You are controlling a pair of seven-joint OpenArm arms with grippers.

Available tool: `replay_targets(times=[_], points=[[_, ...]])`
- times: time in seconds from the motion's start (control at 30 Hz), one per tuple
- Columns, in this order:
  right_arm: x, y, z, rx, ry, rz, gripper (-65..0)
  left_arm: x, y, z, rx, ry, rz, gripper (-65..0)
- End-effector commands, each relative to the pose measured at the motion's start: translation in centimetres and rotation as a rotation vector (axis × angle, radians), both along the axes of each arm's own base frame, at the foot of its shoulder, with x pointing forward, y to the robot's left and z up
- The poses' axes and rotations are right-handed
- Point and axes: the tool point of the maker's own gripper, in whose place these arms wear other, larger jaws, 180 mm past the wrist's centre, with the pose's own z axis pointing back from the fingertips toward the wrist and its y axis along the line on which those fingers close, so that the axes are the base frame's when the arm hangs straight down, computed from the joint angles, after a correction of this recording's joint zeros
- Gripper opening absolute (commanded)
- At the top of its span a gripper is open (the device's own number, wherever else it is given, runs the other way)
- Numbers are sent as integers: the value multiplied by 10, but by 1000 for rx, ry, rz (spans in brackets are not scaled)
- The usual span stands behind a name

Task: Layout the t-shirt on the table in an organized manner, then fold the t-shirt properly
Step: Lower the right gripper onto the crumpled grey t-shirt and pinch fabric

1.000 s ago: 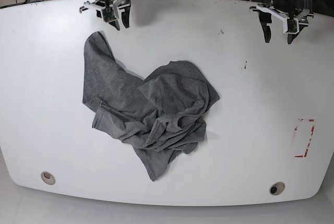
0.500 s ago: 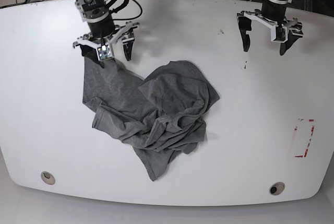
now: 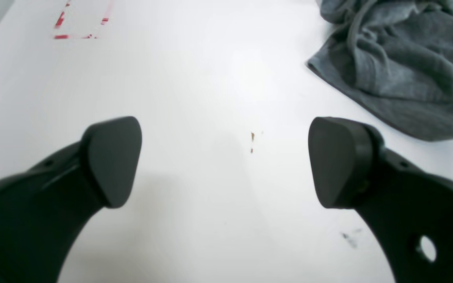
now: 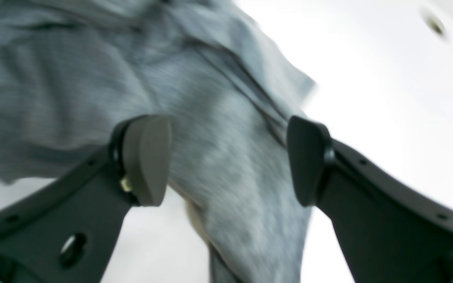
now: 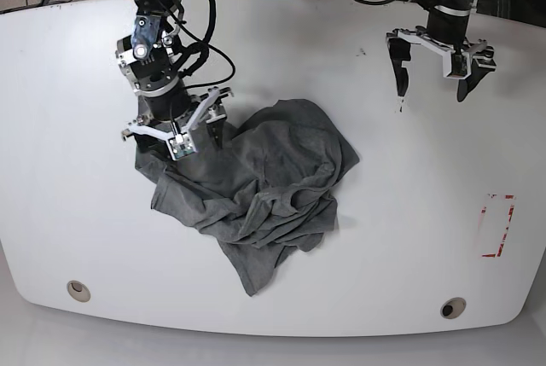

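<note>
The t-shirt lies crumpled in a heap on the table, left of centre. The right gripper is positioned over the heap's far-left portion with its jaws set wide, and grey cloth lies between the fingers. The left gripper is positioned over bare tabletop at the far right with its jaws set wide, well apart from the cloth, with a red-and-white sticker at the right edge.

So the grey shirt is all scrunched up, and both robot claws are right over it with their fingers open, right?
Not quite. Only the right gripper is over the scrunched t-shirt, jaws open. The left gripper, open too, hangs over bare table with the shirt off to one side, as the left wrist view shows.
</note>
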Motion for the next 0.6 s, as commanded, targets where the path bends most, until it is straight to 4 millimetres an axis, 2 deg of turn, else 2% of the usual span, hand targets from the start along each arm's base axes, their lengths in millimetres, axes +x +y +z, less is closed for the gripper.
replay_targets(times=[0.0, 0.1, 0.2, 0.4, 0.57], points=[[11, 16, 19, 20, -68, 56, -211, 2, 1, 11, 4, -40, -1, 0], [15, 41, 19, 20, -68, 137, -211, 2, 1, 11, 4, -40, -1, 0], [24, 55, 22, 23, -82, 178, -211, 2, 1, 10, 5, -38, -1, 0], [46, 77, 16, 12, -67, 267, -211, 2, 1, 10, 5, -38, -1, 0], [66, 91, 0, -8, -25, 329, -211, 2, 1, 10, 7, -38, -1, 0]])
